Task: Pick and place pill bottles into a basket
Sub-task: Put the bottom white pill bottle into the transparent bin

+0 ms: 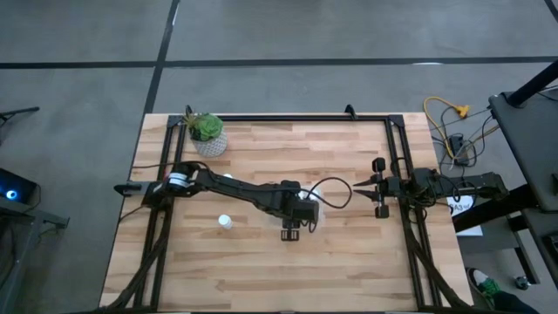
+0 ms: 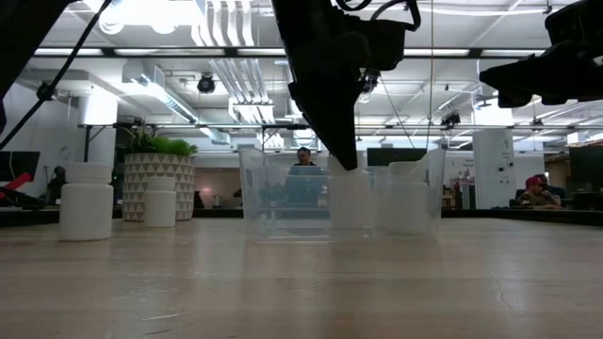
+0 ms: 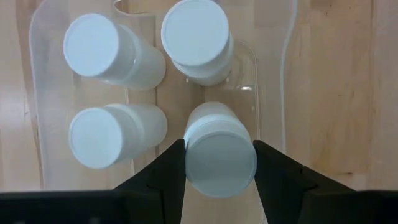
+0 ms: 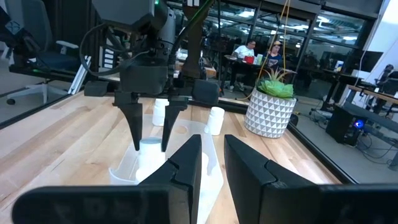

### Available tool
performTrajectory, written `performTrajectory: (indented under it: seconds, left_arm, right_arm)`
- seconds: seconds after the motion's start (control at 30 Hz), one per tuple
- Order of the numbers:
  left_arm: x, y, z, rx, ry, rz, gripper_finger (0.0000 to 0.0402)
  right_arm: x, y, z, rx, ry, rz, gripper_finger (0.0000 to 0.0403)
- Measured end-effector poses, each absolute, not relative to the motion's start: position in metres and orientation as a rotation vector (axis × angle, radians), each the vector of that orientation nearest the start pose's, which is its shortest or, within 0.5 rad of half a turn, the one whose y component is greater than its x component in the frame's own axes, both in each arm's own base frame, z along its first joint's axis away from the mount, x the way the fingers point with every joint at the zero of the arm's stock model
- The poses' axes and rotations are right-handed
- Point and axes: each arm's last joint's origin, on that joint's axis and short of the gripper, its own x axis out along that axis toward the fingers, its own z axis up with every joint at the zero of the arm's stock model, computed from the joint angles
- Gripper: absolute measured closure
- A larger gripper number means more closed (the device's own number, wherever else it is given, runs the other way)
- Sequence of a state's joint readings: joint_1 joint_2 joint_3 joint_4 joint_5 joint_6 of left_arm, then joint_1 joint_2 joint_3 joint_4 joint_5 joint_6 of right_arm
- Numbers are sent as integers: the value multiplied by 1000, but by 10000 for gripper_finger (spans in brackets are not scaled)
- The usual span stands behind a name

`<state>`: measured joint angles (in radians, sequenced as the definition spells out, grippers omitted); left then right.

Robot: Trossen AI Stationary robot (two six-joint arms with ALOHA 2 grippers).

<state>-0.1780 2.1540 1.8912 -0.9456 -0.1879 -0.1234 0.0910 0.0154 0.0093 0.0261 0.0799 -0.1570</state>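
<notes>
basket point(image 1: 324, 202): in the high view mostly hidden under the left arm; only a faint clear rim shows.
bottles in the basket point(image 3: 115, 46): too small to count from above; in the low view they blur through the clear wall.
held bottle point(image 3: 219, 155): its body and base are hidden beneath its own cap; the left pincer point(image 3: 219, 163) is cut off at the picture's edge.
right pincer point(image 4: 211, 163): finger roots cut off by the edge.
people in the room point(image 4: 245, 51): far off, but can be told apart.
</notes>
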Motion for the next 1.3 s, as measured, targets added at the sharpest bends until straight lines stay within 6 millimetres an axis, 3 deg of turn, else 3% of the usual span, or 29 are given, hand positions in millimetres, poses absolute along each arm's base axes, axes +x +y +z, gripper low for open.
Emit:
performTrajectory:
  seconds: [0.23, 0.63, 1.3]
  left_arm:
    - [446, -75, 228, 111, 1183, 82, 229]
    - [452, -76, 231, 94, 1106, 77, 239]
    - [449, -75, 230, 93, 1144, 85, 238]
  right_arm:
    - [98, 7, 168, -155, -21, 9, 344]
    - [98, 7, 168, -155, -20, 9, 344]
    - [98, 7, 168, -155, -20, 9, 344]
